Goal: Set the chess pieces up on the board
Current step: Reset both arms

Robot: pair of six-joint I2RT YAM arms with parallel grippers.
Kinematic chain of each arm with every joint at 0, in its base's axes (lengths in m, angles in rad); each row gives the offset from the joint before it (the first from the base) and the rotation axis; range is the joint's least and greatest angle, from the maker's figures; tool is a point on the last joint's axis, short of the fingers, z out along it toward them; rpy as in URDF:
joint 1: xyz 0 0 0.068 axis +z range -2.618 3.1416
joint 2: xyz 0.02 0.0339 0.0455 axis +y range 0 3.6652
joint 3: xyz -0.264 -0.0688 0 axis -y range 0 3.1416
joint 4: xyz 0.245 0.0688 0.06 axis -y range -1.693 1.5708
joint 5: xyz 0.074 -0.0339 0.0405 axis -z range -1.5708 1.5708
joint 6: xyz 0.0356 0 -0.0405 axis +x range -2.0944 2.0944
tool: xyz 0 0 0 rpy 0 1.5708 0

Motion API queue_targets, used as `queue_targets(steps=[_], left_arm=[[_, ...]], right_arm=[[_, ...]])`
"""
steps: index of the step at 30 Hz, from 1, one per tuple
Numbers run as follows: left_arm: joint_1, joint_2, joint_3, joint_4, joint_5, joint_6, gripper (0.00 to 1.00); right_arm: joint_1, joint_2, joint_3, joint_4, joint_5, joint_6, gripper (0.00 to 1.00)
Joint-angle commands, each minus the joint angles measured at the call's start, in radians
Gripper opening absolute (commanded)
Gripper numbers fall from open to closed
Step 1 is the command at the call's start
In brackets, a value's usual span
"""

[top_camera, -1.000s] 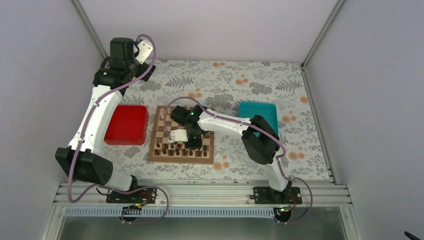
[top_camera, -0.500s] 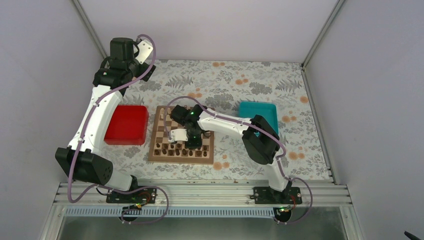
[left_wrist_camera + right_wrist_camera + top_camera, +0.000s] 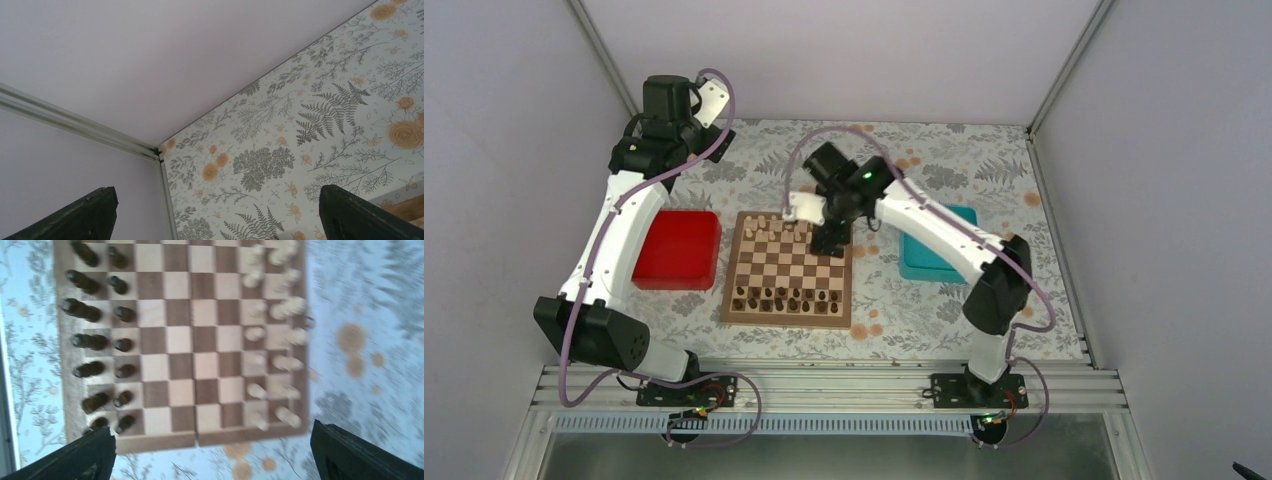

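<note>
The board (image 3: 789, 266) lies mid-table, and the right wrist view shows it blurred from above (image 3: 192, 345). Dark chess pieces (image 3: 784, 298) fill its two near rows, at the left of the right wrist view (image 3: 97, 342). Pale pieces (image 3: 774, 231) stand on the far rows. My right gripper (image 3: 828, 240) hangs above the board's far right corner, open with nothing between its fingers (image 3: 210, 462). My left gripper (image 3: 220, 220) is raised at the far left corner, open and empty, facing the floral table and the wall.
A red tray (image 3: 677, 249) sits left of the board. A teal tray (image 3: 921, 262) sits to its right, partly under my right arm. Walls and metal rails close in the floral table (image 3: 944, 165) on three sides.
My right arm has lifted off the near dark rows and swung back to the board's far right corner, and its jaws have opened wide. The left arm has not moved.
</note>
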Motion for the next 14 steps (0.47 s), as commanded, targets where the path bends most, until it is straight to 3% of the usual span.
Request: queue_targets(steps=[1,7,14], left_arm=[[0.007,-0.023,0.017,0.009,0.020,-0.006,1.00],[0.008,-0.022,0.017,0.007,0.026,-0.011,1.00],[0.008,-0.025,0.020,0.006,0.023,-0.010,1.00]], right_arm=[[-0.053,-0.074,0.005,-0.015,-0.019,-0.022,1.00],[-0.056,-0.112,-0.091,0.130,0.123,0.053,1.00],[-0.058,-0.141,-0.160,0.155,0.116,0.019,1.00]])
